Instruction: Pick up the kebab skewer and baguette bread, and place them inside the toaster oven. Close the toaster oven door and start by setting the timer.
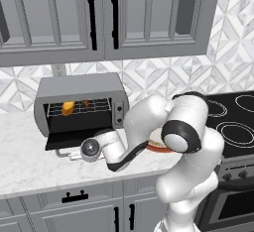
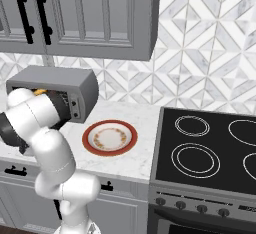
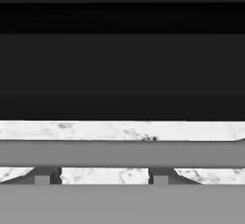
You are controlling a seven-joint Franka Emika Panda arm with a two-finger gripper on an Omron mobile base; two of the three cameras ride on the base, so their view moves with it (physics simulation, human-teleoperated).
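Your hand (image 1: 74,152) sits low at the silver bar handle (image 3: 119,153) of the dropped-open dark glass toaster oven door (image 1: 74,138); you cannot tell its finger spread. Stubby yellow-orange baguette bread (image 1: 68,108) and dark reddish kebab skewer (image 1: 86,103) lie on the wire rack inside the boxy silver-grey toaster oven (image 1: 79,88) on the marble worktop (image 1: 30,161).

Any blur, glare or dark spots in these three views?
Left base view: evenly lit, no glare; the boxy silver-grey toaster oven has a black interior, yet the stubby yellow-orange baguette bread reads clearly. Right base view: sharp, soft flat light, the red-rimmed round plate crisp. Hand view: top half nearly black, edges soft, the silver bar handle slightly blurred.
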